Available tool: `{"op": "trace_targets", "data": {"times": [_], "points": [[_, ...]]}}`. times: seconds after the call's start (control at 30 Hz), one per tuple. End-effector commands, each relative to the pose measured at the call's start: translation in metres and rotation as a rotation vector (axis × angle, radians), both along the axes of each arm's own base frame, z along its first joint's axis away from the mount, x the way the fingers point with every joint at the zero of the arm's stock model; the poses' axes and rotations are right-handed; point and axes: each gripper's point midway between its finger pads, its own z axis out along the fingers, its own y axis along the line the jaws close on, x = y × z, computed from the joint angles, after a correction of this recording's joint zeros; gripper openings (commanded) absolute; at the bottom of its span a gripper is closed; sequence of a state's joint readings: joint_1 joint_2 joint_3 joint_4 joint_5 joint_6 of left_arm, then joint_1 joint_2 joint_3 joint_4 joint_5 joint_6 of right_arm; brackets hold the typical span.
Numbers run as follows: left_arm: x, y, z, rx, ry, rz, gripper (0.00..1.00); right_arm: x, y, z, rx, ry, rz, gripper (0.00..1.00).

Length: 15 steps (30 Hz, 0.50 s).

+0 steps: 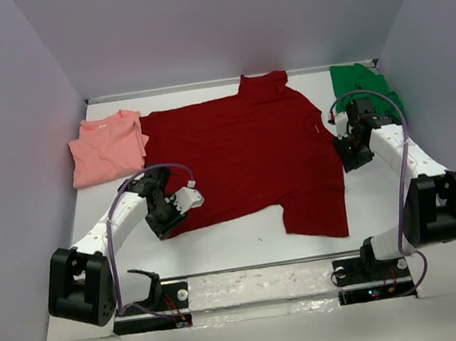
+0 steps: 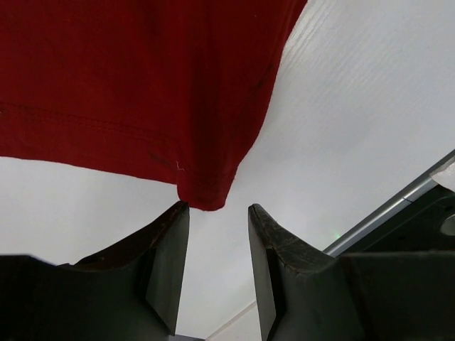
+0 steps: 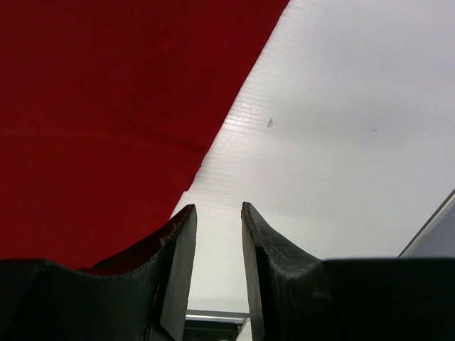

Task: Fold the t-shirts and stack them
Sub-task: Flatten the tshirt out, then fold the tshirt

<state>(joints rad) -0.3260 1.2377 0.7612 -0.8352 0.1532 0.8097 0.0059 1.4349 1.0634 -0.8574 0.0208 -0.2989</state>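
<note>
White tabletop [image 1: 245, 235] carries the dark red t-shirt [image 1: 242, 152] spread across its middle, the salmon pink t-shirt [image 1: 107, 148] far left, the green t-shirt [image 1: 359, 82] far right, my left hand [image 2: 219, 209] released at the red shirt's near corner, my right hand [image 3: 217, 213] released beside its right edge.

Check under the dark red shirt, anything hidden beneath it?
The dark red t-shirt lies spread on the white table. Bare table shows along its edges in both wrist views. Whatever is beneath the cloth itself is covered, so that cannot be told.
</note>
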Motion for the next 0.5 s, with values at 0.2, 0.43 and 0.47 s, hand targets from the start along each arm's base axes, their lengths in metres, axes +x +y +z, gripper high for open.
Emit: {"op": "trace_targets", "data": {"times": [0.2, 0.43, 0.47], "points": [[0.008, 0.008, -0.021, 0.067, -0.003, -0.031, 0.49, 0.003, -0.004, 0.016, -0.01, -0.032, -0.032, 0.38], [0.01, 0.011, -0.027, 0.084, -0.003, -0.024, 0.37, 0.002, -0.003, 0.018, -0.006, -0.03, -0.031, 0.37], [0.011, 0.009, -0.027, 0.076, -0.003, -0.02, 0.18, 0.002, -0.003, 0.017, -0.005, -0.025, -0.029, 0.36]]}}
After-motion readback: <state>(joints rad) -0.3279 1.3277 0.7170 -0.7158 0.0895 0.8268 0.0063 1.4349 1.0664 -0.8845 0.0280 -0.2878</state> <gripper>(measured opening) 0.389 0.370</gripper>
